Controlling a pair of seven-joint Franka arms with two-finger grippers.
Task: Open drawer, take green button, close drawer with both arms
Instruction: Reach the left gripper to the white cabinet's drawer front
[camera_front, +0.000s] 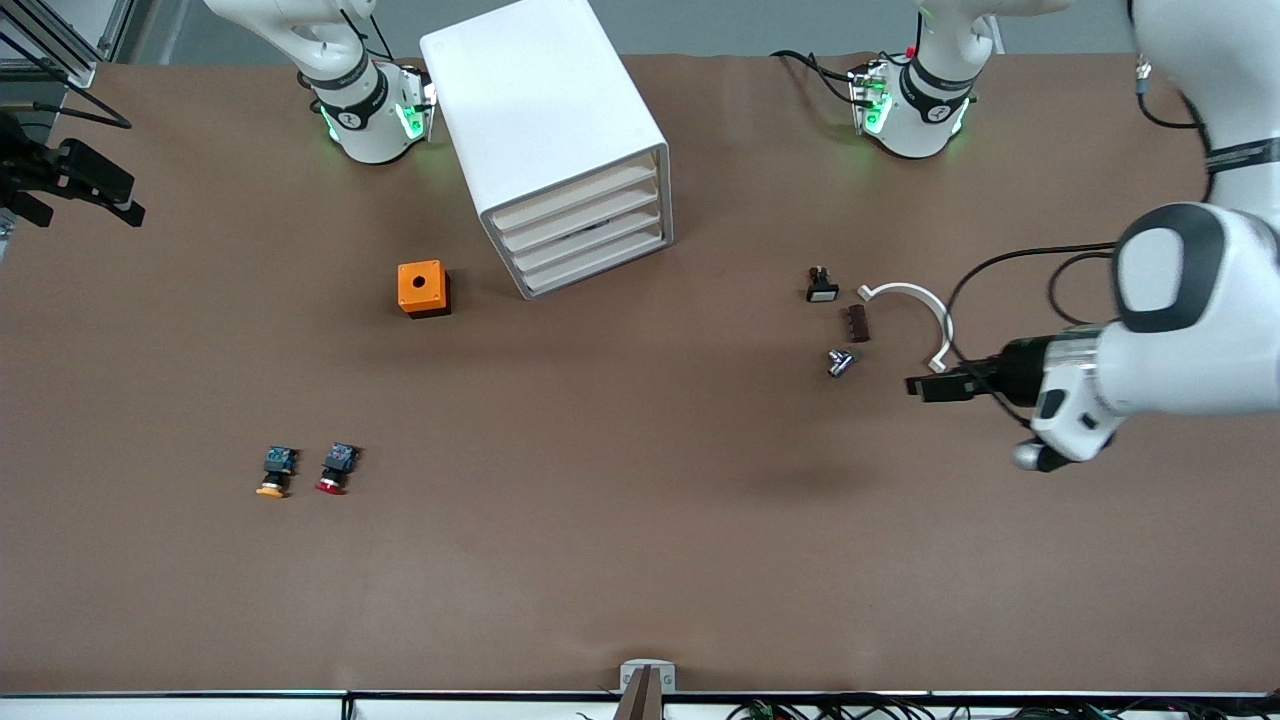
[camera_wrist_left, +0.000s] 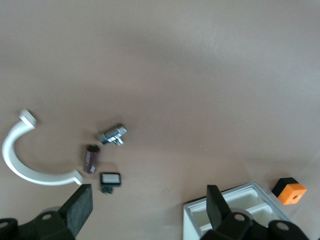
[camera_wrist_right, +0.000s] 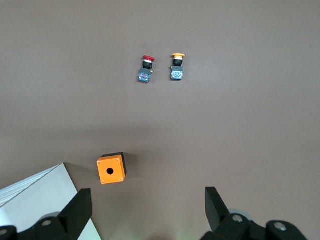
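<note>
The white drawer cabinet (camera_front: 545, 120) stands near the robots' bases, and its stacked drawers (camera_front: 585, 235) are all shut. A corner of the cabinet shows in the left wrist view (camera_wrist_left: 235, 212) and in the right wrist view (camera_wrist_right: 35, 200). The green-capped button is hidden. My left gripper (camera_front: 925, 386) hangs open and empty over the table toward the left arm's end, beside a white curved piece (camera_front: 915, 310); its jaws stand wide apart (camera_wrist_left: 147, 200). My right gripper (camera_wrist_right: 147, 200) is open and empty, high over the table.
An orange box with a round hole (camera_front: 423, 288) sits beside the cabinet. A red-capped button (camera_front: 335, 468) and an orange-capped button (camera_front: 275, 472) lie nearer the front camera. A black block with a white face (camera_front: 821, 287), a brown piece (camera_front: 857, 323) and a metal part (camera_front: 840, 362) lie by the curved piece.
</note>
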